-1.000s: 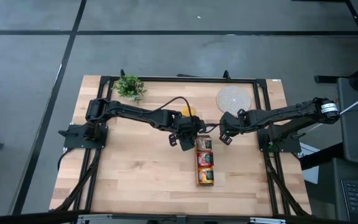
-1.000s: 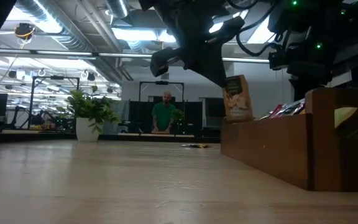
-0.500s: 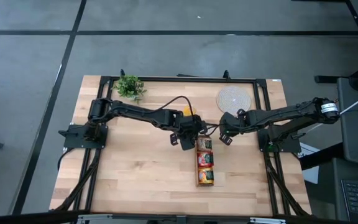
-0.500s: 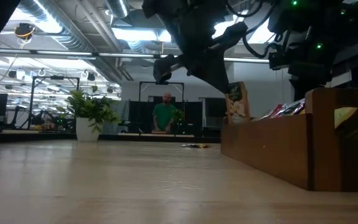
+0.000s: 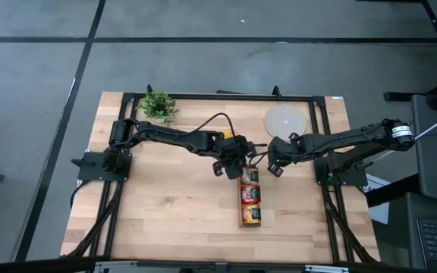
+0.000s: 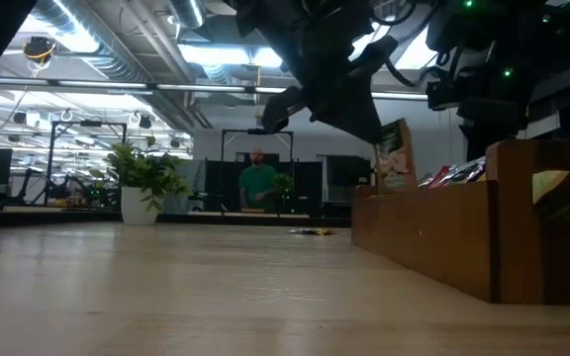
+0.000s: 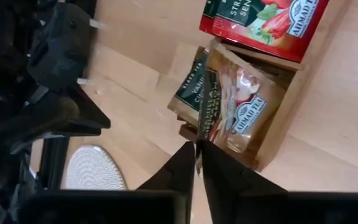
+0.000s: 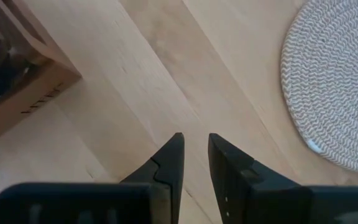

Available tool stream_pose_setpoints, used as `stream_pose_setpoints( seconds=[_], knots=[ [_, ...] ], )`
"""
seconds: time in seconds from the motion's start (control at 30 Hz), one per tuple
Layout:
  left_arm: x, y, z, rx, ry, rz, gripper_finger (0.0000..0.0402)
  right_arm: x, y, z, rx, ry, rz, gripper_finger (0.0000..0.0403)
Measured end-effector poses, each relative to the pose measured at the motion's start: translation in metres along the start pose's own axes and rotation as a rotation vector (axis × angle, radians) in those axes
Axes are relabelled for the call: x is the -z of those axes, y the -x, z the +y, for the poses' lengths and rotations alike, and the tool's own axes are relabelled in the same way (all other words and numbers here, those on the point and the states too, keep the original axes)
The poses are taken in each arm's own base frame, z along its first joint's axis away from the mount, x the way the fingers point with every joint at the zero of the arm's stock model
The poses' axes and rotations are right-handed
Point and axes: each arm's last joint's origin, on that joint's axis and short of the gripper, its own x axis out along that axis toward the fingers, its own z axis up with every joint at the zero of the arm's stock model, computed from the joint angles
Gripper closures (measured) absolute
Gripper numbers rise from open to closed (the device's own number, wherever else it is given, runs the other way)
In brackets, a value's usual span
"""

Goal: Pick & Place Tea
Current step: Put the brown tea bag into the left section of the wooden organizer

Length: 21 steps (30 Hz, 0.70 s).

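Left gripper: we see the left gripper (image 5: 236, 161) near the middle of the high view, above the upper end of the wooden tray (image 5: 240, 199). In the left wrist view its fingertips (image 7: 197, 163) are pressed almost together on the edge of a pale tea sachet (image 7: 232, 111).
Held sachet: we read "Ahmad Tea" on it. It stands on edge in the tray's end compartment, tilted. In the low view it shows as a sachet (image 6: 394, 154) sticking up above the tray wall, right of centre.
Other tea: red strawberry sachets (image 7: 263, 18) fill the next compartment, at the top right of the left wrist view. In the high view the tray shows red and yellow-orange packets (image 5: 250, 215) toward its lower end.
Right gripper: we find the right gripper (image 5: 273, 168) just right of the tray's upper end, hanging over bare table. Its fingers (image 8: 171, 158) stand a little apart with nothing between them.
Woven mat: the round mat (image 5: 285, 120) lies in the upper right of the table, apart from the tray.
Plant: a small green plant (image 5: 158, 105) sits at the table's upper left corner.
Background: a person in a green top (image 6: 258, 183) stands far behind the table in the low view.
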Motion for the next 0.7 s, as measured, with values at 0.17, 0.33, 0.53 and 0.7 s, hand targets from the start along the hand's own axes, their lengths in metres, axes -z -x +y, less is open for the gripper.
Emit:
stream_pose_setpoints(
  seconds=[0.17, 0.33, 0.53, 0.7],
  knots=[
    [0.0, 0.0, -0.001, 0.01, 0.006, -0.002, 0.0344, 0.0, 0.0, 0.0, -0.002, 0.002, -0.002, 0.0327],
    [0.0, 0.0, -0.001, 0.01, 0.006, -0.002, 0.0322, 0.0, 0.0, 0.0, -0.001, 0.003, -0.001, 0.0327],
    [0.0, 0.0, 0.0, -0.001, 0.064, 0.003, 0.0305, 0.0, 0.0, 0.0, -0.002, 0.003, -0.002, 0.0327],
    [-0.01, 0.022, 0.002, 0.021, 0.259, -0.065, 0.03, -0.003, 0.004, 0.001, -0.012, 0.016, -0.016, 0.0327]
  ],
)
